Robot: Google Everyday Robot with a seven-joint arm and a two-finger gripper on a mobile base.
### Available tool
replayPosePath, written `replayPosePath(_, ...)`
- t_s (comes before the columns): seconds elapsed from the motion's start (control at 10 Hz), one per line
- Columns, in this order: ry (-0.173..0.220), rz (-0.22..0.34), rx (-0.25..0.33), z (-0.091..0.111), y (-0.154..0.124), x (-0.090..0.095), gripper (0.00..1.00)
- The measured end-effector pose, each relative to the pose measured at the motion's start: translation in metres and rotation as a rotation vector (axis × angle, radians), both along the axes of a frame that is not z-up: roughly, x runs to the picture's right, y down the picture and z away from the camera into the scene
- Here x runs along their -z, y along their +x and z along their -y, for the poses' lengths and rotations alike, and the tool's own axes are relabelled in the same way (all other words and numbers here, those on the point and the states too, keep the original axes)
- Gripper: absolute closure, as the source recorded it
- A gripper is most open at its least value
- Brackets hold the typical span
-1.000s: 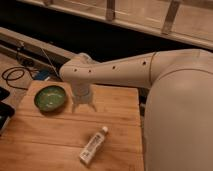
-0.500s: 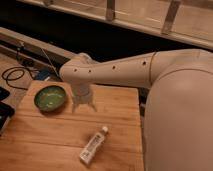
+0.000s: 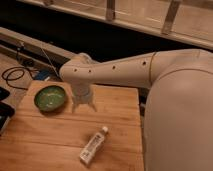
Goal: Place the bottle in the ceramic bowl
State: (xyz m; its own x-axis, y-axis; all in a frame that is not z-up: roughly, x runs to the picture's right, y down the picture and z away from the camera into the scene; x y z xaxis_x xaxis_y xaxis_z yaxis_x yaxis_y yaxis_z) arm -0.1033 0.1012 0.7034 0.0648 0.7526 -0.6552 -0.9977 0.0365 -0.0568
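- One ceramic bowl (image 3: 50, 98) sits at the left of the wooden bench (image 3: 45, 137), near its far edge. It stands upright, its green inside is bare, and nothing lies in it.
- Just right of the bowl, the claw (image 3: 84, 106) hangs pointing down over the bench at about the same depth as the bowl. It is close beside the bowl's rim but not over it. How far open it is I cannot tell from this angle. It grips nothing, since the bottle lies apart from it.
- A little further right and well toward the near edge, the bottle (image 3: 94, 146) lies flat on its side on the bench. It is clear of both the claw and the bowl.
- The relation that matters is that the bottle lies from the claw toward the near edge and slightly to the right, on the side away from the bowl.
- The bottle's long axis runs on a diagonal, with the white cap (image 3: 104, 130) at the far-right end and the base at the near-left end.
- My judgement is that the claw has to travel nearward and a touch right, then turn so that it closes across that diagonal and not along it. The carry to the bowl would then run back and leftward.
- At the right, the single white arm (image 3: 125, 70) reaches in from the robot's body, so no choice between arms arises.
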Motion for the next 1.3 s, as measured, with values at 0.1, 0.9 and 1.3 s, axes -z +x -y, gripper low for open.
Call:
replayPosePath(0.1,0.0,0.0,0.0,0.0,0.0,0.0,0.35)
replayPosePath(0.9,0.201,-0.002,-0.017,0.065,-0.021,0.01,0.35)
replayPosePath(1.3,0.233,-0.082,-0.05,0.049,0.013,0.003,0.35)
